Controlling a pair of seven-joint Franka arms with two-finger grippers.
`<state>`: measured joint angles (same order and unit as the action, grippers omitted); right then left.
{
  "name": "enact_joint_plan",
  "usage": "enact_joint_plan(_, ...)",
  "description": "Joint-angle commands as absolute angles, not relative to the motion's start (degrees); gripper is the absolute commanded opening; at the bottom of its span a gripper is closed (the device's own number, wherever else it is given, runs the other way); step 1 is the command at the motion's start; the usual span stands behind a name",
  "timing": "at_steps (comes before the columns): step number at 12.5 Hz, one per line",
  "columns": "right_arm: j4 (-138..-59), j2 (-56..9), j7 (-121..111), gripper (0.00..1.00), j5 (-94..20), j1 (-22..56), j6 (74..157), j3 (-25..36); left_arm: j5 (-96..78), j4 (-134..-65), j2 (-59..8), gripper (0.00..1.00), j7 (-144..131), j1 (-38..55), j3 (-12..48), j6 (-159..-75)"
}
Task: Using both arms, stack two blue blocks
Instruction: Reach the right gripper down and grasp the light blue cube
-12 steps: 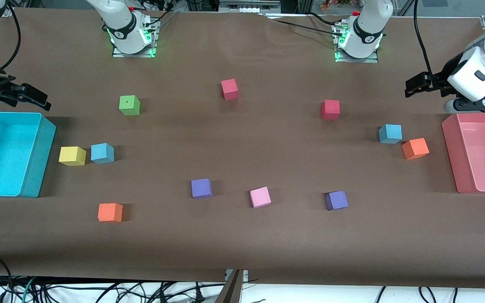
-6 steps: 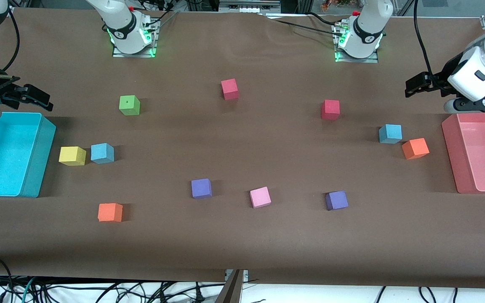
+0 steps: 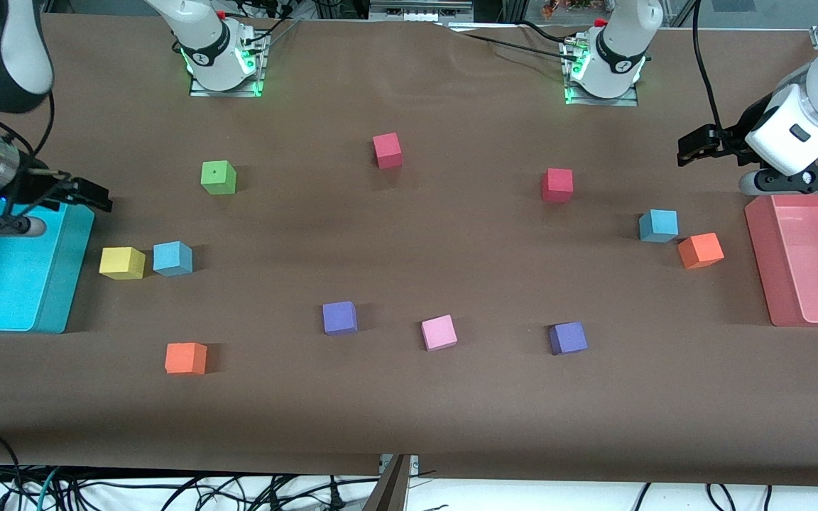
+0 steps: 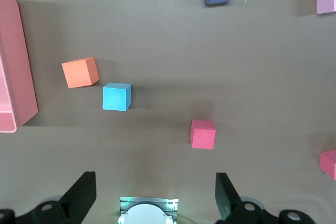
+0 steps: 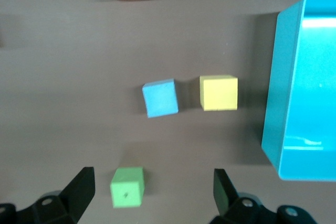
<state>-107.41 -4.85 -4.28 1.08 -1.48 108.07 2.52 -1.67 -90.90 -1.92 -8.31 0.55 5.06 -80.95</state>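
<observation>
A brown surface (image 3: 409, 397) carries a turquoise bin (image 3: 18, 284) at the right arm's end, a pink bin (image 3: 806, 262) at the left arm's end, and loose foam cubes between them. Two of these are the sky-blue blocks, plain, square-edged and matching the other cubes in size. One blue block (image 3: 172, 257) lies just beside a yellow cube (image 3: 122, 262) near the turquoise bin; the other blue block (image 3: 658, 226) lies beside an orange cube (image 3: 700, 250) near the pink bin. The front view alone shows both blocks at once; each wrist view shows only its own, plus the spread of that tool's fingers. The right tool (image 3: 89, 195) hangs over the turquoise bin's edge, fingers wide apart and holding nothing, the nearby block well apart from it on the surface. The left tool (image 3: 693, 145) hangs above the surface near the pink bin, likewise wide open and empty, its block lower on the surface and clear of it.
</observation>
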Motion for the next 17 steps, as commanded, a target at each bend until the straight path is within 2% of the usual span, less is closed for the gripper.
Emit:
enact_joint_plan(1, -114.75, -6.06, -5.62, 1.0, 5.35, -1.93, 120.18, 2.2, -2.11, -89.3, -2.55, 1.0, -8.35, 0.53, 5.36, -79.72)
enact_joint_plan(3, -118.46, -8.69, -5.54, 1.0, 5.36, -1.93, 127.24, 2.2, -1.85, -89.56, -2.37, 1.0, -8.35, 0.61, 5.54, -79.8)
enact_joint_plan(7, -119.44, -15.54, -5.71, 1.0, 5.18, -1.85, 132.08, 1.76, -0.27, -91.31, -1.67, 1.0, -8.17, 0.62, 5.71, -80.85)
enact_joint_plan(11, -123.21, -19.68, -8.52, 1.0, 5.1, -1.93, 142.98, 1.76, 0.53, -93.34, -0.53, 1.0, -8.09, 0.53, 5.63, -82.09)
enact_joint_plan(17, -123.22, -20.48, -7.83, 1.0, 4.48, -1.93, 143.79, 0.1, 0.53, -92.81, -0.35, 1.0, -8.35, 0.79, 5.71, -81.56)
